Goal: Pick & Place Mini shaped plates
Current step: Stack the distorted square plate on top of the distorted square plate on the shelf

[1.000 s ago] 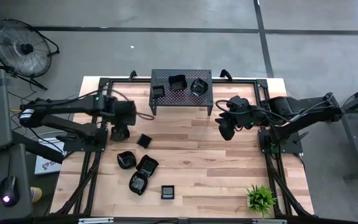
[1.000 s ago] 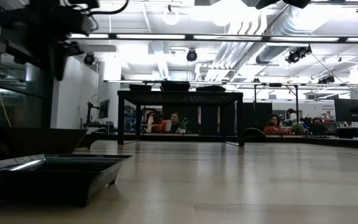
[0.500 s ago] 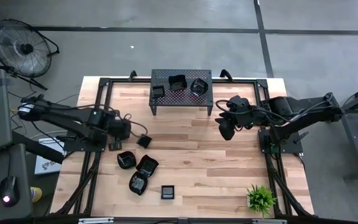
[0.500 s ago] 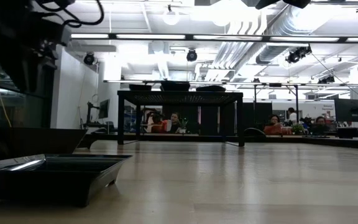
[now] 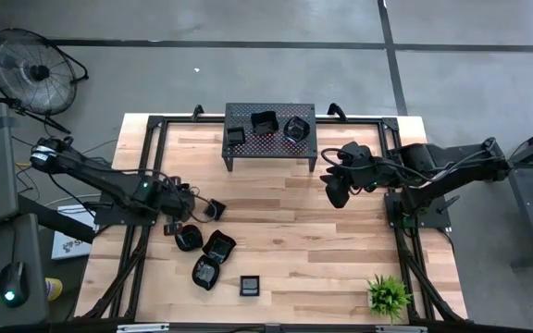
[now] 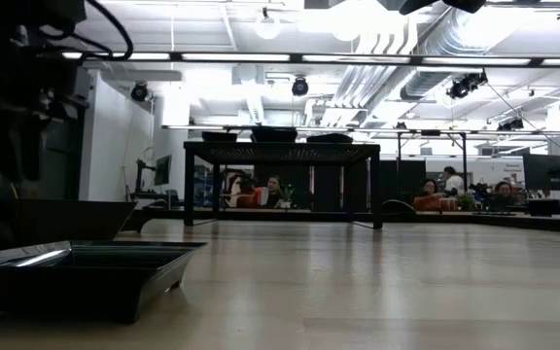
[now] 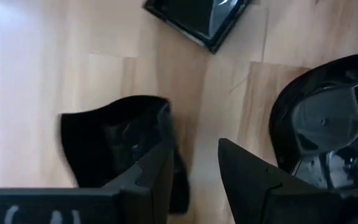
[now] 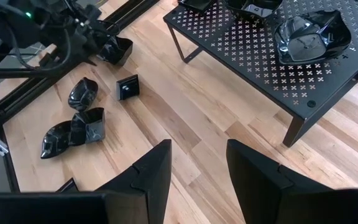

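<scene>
Left hand [image 5: 176, 220] lowered from left-centre toward lower left of high view, fingers spread beside mini shaped plates [image 5: 209, 257] on worktop [image 5: 294, 240]; nothing pinched. Three plates on perforated stand [image 5: 270, 139], top centre. Right hand [image 5: 335, 190] spread, centre right.

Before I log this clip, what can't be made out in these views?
- High view: whether the left gripper touches the dish beside it; too small, and the arm covers it.
- Left wrist view: the round dish is cut off by the picture's edge.
- Low view: the dishes on the stand show only as rims, seen edge-on.
- Low view: the left arm is a dark blur; its gripper can't be picked out.
</scene>
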